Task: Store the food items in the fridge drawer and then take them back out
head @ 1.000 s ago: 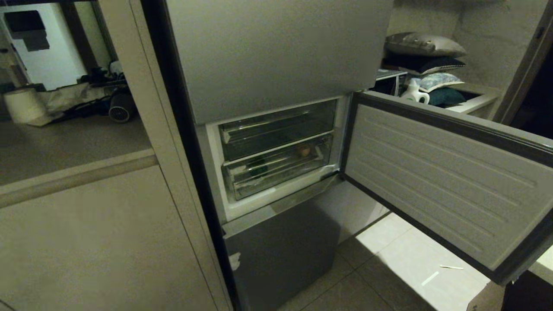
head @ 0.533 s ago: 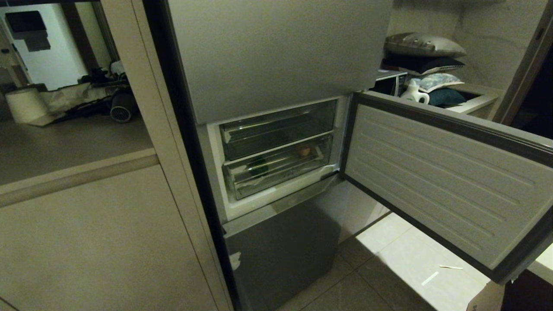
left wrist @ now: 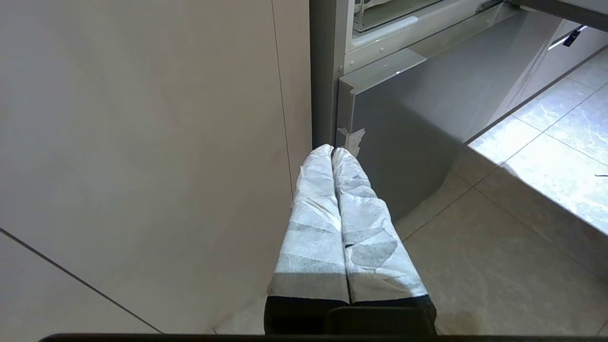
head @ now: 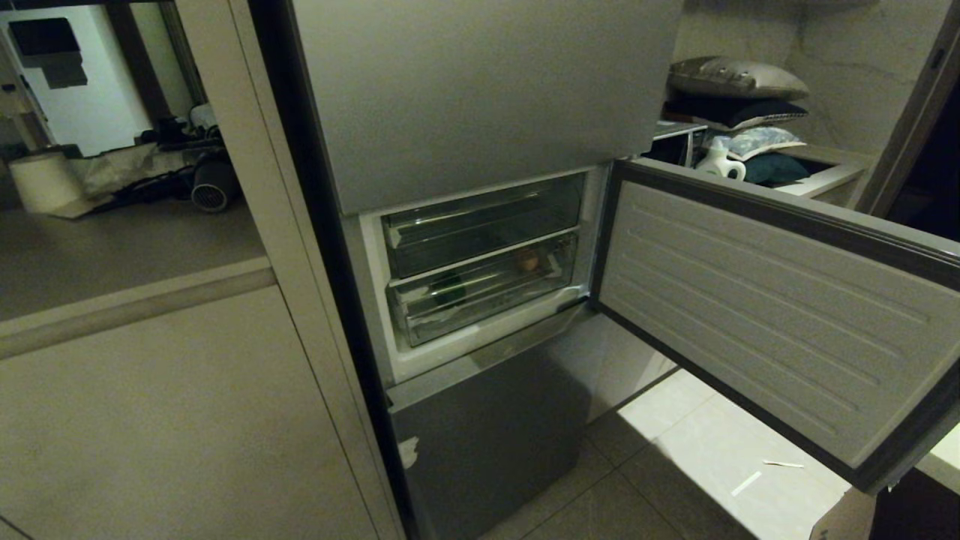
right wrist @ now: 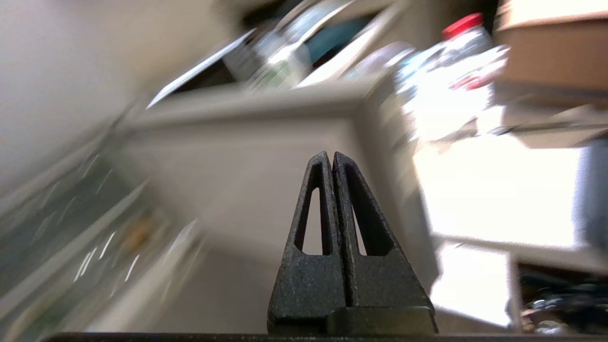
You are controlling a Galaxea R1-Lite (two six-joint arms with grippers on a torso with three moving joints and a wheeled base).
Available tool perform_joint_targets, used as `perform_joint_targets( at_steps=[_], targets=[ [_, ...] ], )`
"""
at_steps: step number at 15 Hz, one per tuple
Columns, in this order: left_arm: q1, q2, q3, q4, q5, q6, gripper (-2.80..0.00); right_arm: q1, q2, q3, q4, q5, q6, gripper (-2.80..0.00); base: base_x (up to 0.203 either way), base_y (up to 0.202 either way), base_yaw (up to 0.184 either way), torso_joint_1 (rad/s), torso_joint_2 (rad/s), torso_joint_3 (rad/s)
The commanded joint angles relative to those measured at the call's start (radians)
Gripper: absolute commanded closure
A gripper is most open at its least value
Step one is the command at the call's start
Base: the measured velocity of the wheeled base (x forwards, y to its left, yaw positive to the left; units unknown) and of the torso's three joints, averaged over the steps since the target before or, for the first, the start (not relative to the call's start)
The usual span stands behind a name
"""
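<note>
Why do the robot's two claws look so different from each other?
The left claw has fingers wrapped in whitish, crinkly tape; the right claw has bare black fingers with long slots cut through them. The left claw hangs low beside the grey fridge door, near the floor; the right claw points at the open fridge door, with a red-capped bottle beyond. Both are pressed shut and hold nothing.

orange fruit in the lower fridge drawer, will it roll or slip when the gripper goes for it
The orange fruit looks round and smooth, so it will probably roll if nudged along the ribbed floor of the clear drawer. It sits near the right wall, which may stop it. Being small, it seems light; narrow fingers could let it squirt out.
</note>
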Motion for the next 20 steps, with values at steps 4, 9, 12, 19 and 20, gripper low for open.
perform_joint_targets(
  at_steps=[4, 9, 12, 19, 20],
  targets=[
    [0.0, 0.001, 0.0, 0.001, 0.0, -0.001, 0.0, -0.413, 0.374, -0.023, -0.301, 0.249, 0.131, 0.0, 0.0, 0.0, 0.0, 0.0, 0.0, 0.0],
    [0.0, 0.001, 0.0, 0.001, 0.0, 0.0, 0.0, -0.446, 0.618, -0.027, -0.479, 0.319, 0.223, 0.0, 0.0, 0.0, 0.0, 0.0, 0.0, 0.0],
    [0.001, 0.001, 0.0, 0.001, 0.0, 0.0, 0.0, -0.447, 0.795, -0.053, -0.599, 0.363, 0.268, 0.0, 0.0, 0.0, 0.0, 0.0, 0.0, 0.0],
    [0.0, 0.001, 0.0, 0.001, 0.0, 0.0, 0.0, -0.448, 0.996, -0.15, -0.627, 0.511, 0.327, 0.0, 0.0, 0.0, 0.0, 0.0, 0.0, 0.0],
    [0.0, 0.001, 0.0, 0.001, 0.0, 0.0, 0.0, -0.448, 1.023, -0.169, -0.627, 0.53, 0.339, 0.0, 0.0, 0.0, 0.0, 0.0, 0.0, 0.0]
  ],
)
